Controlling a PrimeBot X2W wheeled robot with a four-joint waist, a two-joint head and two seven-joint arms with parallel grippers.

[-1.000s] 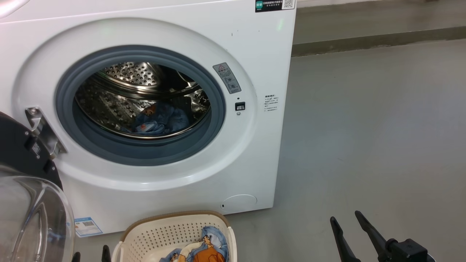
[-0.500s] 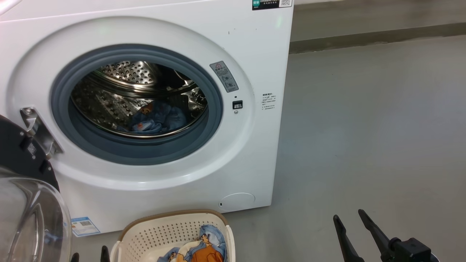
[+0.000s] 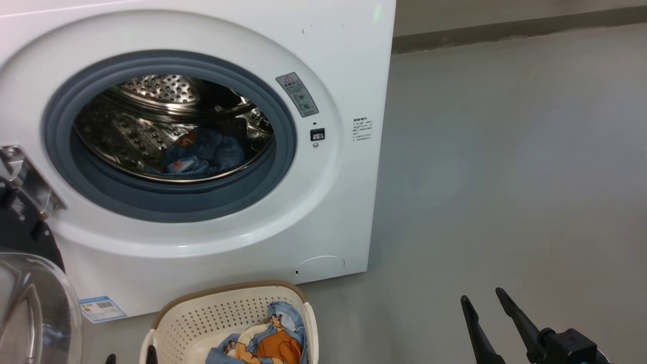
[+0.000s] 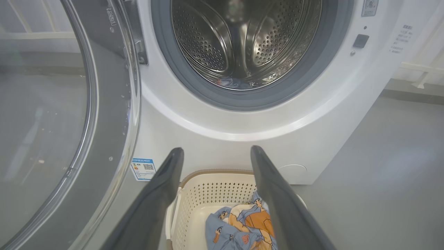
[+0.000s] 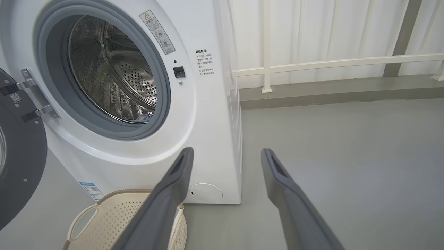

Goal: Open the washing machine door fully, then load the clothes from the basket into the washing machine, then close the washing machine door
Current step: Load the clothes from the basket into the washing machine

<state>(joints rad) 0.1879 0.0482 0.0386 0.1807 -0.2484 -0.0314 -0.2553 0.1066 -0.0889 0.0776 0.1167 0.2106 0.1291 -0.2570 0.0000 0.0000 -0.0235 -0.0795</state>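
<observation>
Clothes (image 4: 239, 222) in the basket (image 4: 215, 194) lie below and ahead of the left tool (image 4: 215, 149), spread wide and empty. The right tool (image 5: 227, 150), also spread, is farther off.

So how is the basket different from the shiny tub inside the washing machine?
The basket is cream plastic with a brown rim; the drum is shiny steel. The basket sits on the floor, open at the top; the drum sits inside the washing machine, open at the front. Both have little holes, and blue printed clothes lie in each: the basket clothes and the drum clothes.
</observation>
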